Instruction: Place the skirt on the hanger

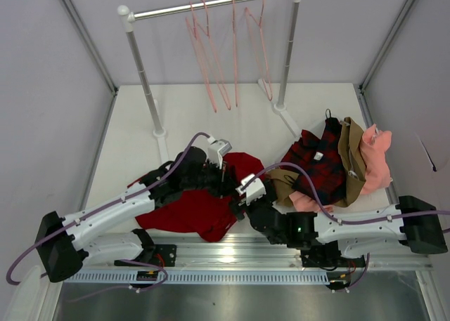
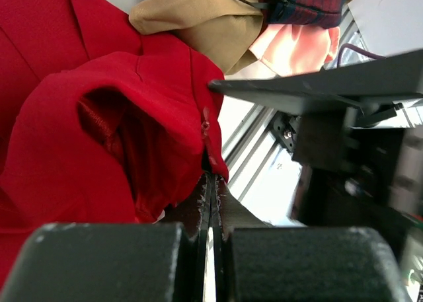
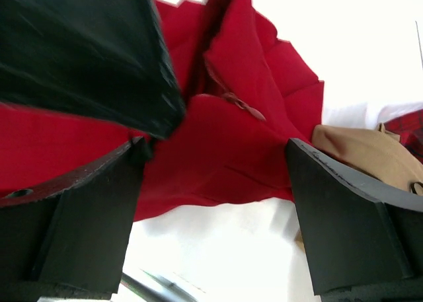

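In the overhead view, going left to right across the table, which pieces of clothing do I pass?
skirt → plaid garment → tan garment → pink garment

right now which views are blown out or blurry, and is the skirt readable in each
Top external: evenly lit and sharp, skirt clear, only soft shadows. Left wrist: skirt in focus, shut left fingers close to the lens and soft, right side smeared dark. Right wrist: table blown out to white, open right fingers blurred, skirt saturated but its folds readable.
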